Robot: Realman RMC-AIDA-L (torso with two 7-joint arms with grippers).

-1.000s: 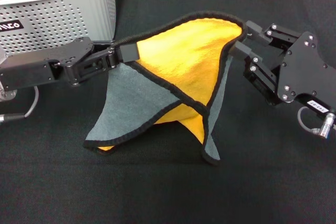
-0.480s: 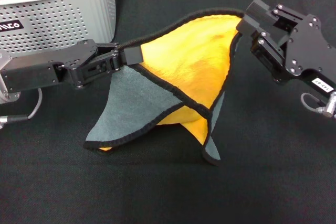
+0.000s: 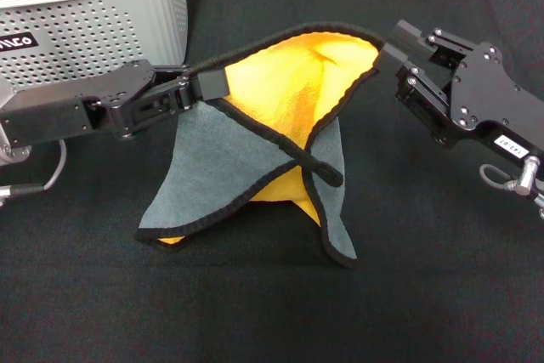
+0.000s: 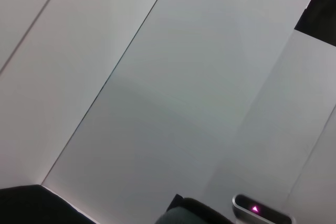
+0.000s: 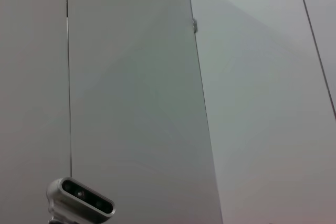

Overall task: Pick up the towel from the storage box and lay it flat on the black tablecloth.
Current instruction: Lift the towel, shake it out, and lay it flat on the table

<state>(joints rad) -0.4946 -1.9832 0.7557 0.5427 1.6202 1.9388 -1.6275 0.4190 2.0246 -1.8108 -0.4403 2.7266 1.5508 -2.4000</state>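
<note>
Storage box (image 3: 110,14) far left, towel already out. My left gripper (image 3: 208,85) is pinched tight on the towel (image 3: 280,116) edge; towel hangs folded, low corners on the black tablecloth (image 3: 425,295). Right gripper (image 3: 384,55) beside the other corner, can't tell if it grips. Risk: one-sided hold, towel lands creased. Wrist cams see mostly pale panels.

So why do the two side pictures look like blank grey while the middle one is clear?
Head view: even light, towel sharp on the black tablecloth. Left wrist and right wrist views: aimed away at pale wall panels, so no work shows.
</note>
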